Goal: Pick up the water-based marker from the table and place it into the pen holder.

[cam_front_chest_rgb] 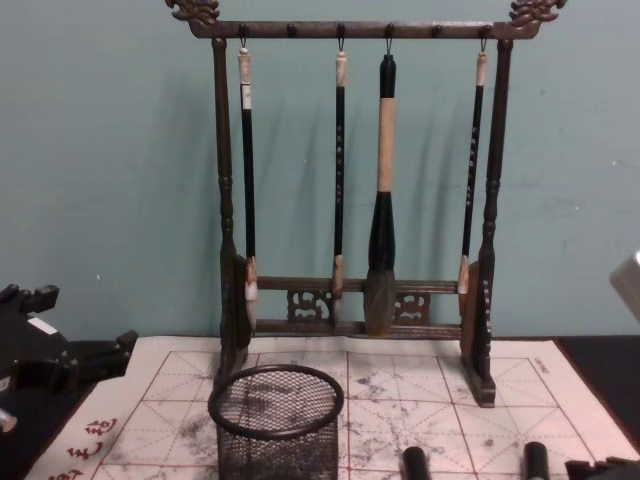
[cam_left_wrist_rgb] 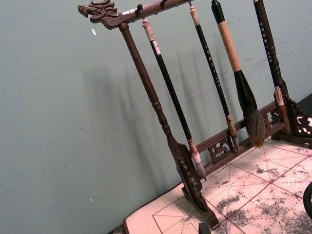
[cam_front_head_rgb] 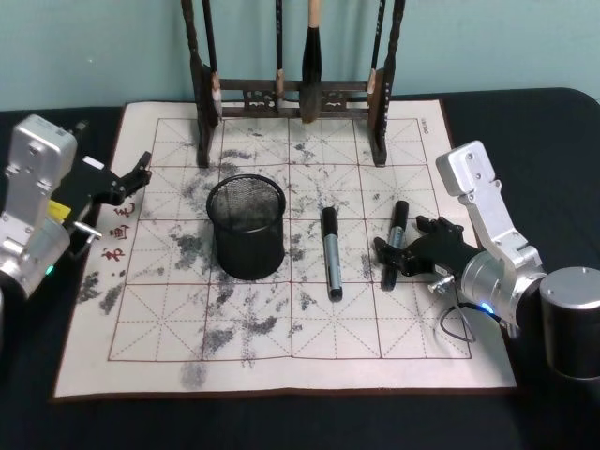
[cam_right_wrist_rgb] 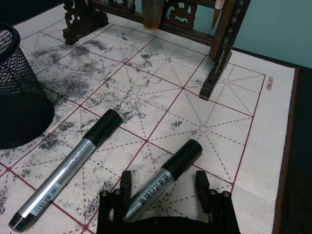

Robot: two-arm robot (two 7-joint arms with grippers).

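Two black-capped, silver-barrelled markers lie on the ink-stained mat [cam_front_head_rgb: 150,309]. My right gripper [cam_front_head_rgb: 397,246] is open and low over the right-hand water-based marker [cam_front_head_rgb: 395,239], its fingers on either side of the barrel. In the right wrist view this marker [cam_right_wrist_rgb: 168,175] lies between the two fingers [cam_right_wrist_rgb: 126,184] of the gripper [cam_right_wrist_rgb: 163,187], with a gap on each side. The other marker [cam_front_head_rgb: 330,253] lies to its left. The black mesh pen holder [cam_front_head_rgb: 246,228] stands upright left of both markers. My left gripper [cam_front_head_rgb: 131,180] rests open at the mat's left edge.
A tall carved wooden brush rack [cam_front_head_rgb: 291,94] with hanging brushes stands along the mat's back edge. A dark cylinder [cam_front_head_rgb: 570,321] sits at the right, beside my right arm. The black tabletop [cam_front_head_rgb: 525,131] surrounds the mat.
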